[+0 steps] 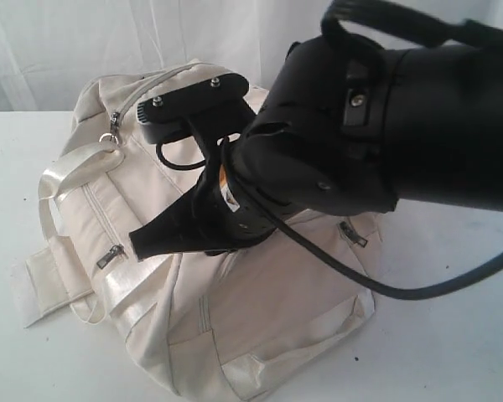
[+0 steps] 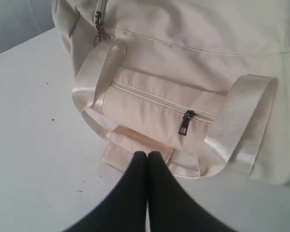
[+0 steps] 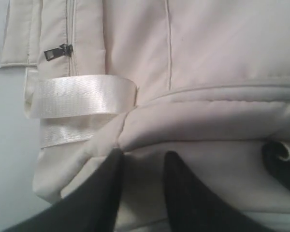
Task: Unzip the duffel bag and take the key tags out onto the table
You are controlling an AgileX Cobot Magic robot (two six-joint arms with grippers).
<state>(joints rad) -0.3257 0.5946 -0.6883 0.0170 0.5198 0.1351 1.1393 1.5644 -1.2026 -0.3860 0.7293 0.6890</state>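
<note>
On the left, the white table (image 1: 17, 151) lies bare up to the cream duffel bag (image 1: 260, 310), which sits across the middle of it on its side. A shiny strap (image 1: 67, 172) loops over the bag's near-left end. Above the strap, the top zipper (image 1: 147, 92) runs toward the bag's far end; it looks closed, though the view is too soft to be sure. Below the strap is a side pocket (image 1: 101, 226) with its zipper pull (image 1: 111, 255) hanging at one end. The left gripper (image 2: 147, 155) shows only in its own wrist view. Its black fingers are pressed together with nothing between them, and it hangs over the table just in front of that pocket. Just right of the pocket pull, the right gripper (image 1: 142, 243) reaches across the bag from the right. Its wrist view shows a narrow gap between the fingers (image 3: 111, 169) above the fabric, gripping nothing. A black cable (image 1: 360, 280) trails right from that arm, past a second pull (image 1: 352, 234).
</note>
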